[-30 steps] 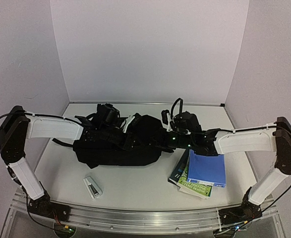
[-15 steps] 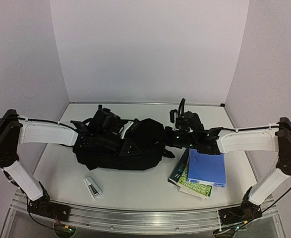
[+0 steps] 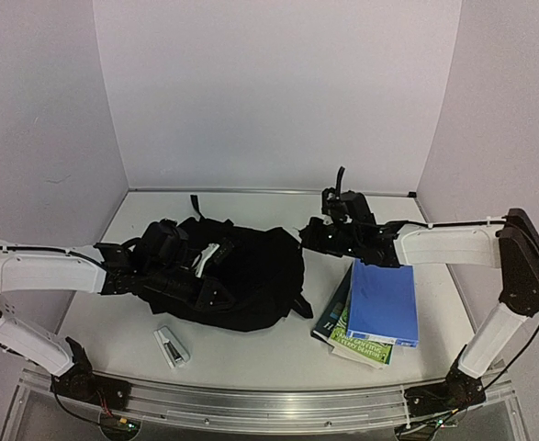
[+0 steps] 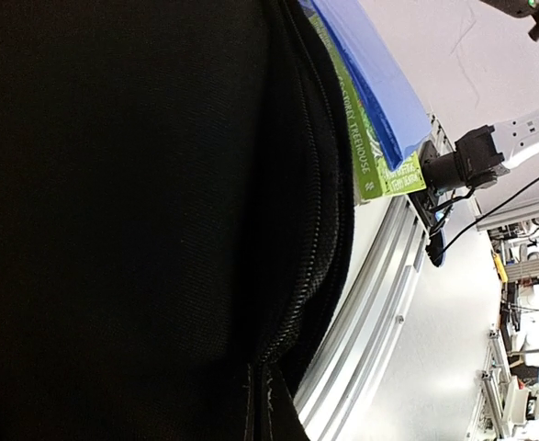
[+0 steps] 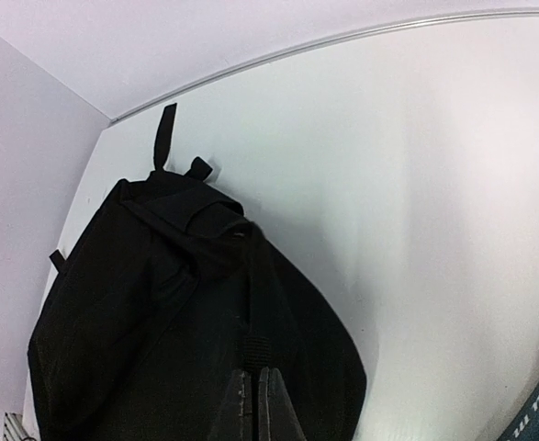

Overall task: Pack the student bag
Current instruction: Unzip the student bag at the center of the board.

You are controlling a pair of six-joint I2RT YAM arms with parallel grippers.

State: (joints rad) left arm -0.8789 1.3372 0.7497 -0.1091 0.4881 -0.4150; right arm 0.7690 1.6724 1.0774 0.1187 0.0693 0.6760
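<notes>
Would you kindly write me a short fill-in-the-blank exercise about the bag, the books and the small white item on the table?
1. The student bag is ___ in colour.
2. The blue book lies on ___ of the green-covered book.
3. The small white item lies on the table, nearer to the base of the ___ arm than to the other arm's base.

Missing words: black; top; left.

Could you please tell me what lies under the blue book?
A green-covered book and a darker book stick out beneath the blue book; most of both covers is hidden.
</notes>
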